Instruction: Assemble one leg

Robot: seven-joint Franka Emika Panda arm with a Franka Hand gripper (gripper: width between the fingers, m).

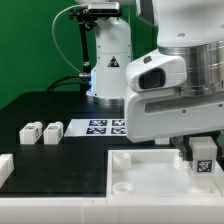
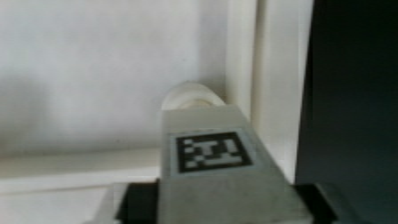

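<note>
My gripper (image 1: 202,150) is shut on a leg (image 1: 203,166), a small white block with a black-and-white tag, and holds it over the near right corner of the large white tray-like part (image 1: 140,190). In the wrist view the leg (image 2: 217,150) runs out from between my dark fingers (image 2: 146,202), with its tip at a round boss (image 2: 192,97) in the part's rimmed corner. I cannot tell whether the tip touches it. Two more legs (image 1: 30,132) (image 1: 52,129) lie side by side on the black table at the exterior view's left.
The marker board (image 1: 104,127) lies flat behind the tray-like part. A white robot base (image 1: 108,62) stands at the back. Another white piece (image 1: 5,166) shows at the exterior view's left edge. The arm's bulk hides the right back area.
</note>
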